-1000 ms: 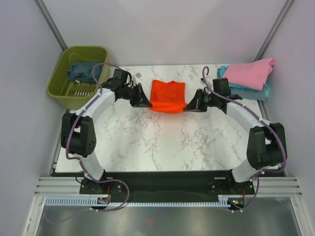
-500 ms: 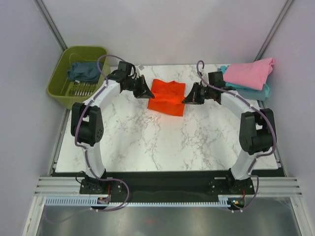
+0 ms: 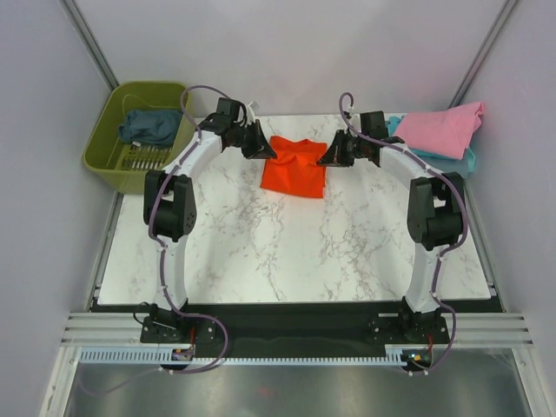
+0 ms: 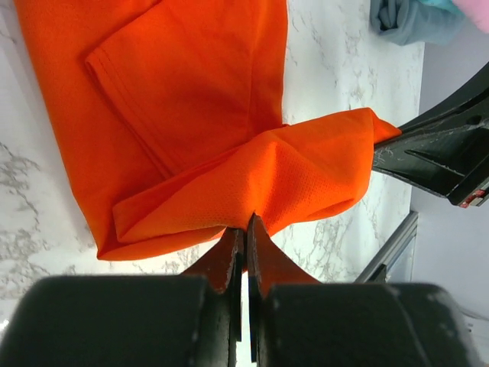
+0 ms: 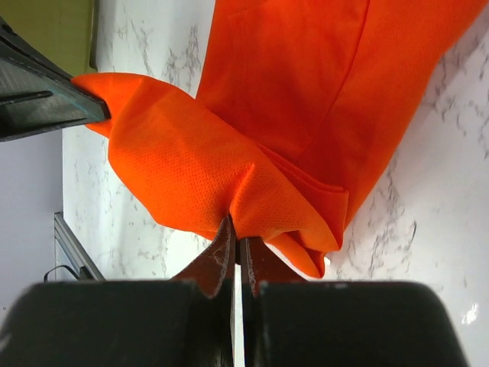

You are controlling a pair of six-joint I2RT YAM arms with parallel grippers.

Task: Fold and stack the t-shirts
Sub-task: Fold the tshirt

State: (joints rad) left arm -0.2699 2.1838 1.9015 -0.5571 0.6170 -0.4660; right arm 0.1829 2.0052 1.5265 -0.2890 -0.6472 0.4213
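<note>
An orange-red t-shirt (image 3: 294, 165) lies partly folded at the back middle of the marble table. My left gripper (image 3: 268, 153) is shut on its far left edge (image 4: 252, 210), and my right gripper (image 3: 323, 159) is shut on its far right edge (image 5: 237, 218). Both pinch a lifted fold of the cloth above the flat part (image 4: 191, 92). A pink t-shirt (image 3: 441, 128) rests on a light teal t-shirt (image 3: 469, 161) at the back right. A dark slate-blue t-shirt (image 3: 149, 126) lies in the basket.
An olive-green plastic basket (image 3: 102, 152) stands off the table's back left corner. Grey walls close in on both sides and behind. The marble table (image 3: 287, 252) reaches toward the arm bases at the near edge.
Both grippers have carried the shirt's edge away from the arm bases toward the back of the table, laying the near half over the far half. Both arms now reach further out.
</note>
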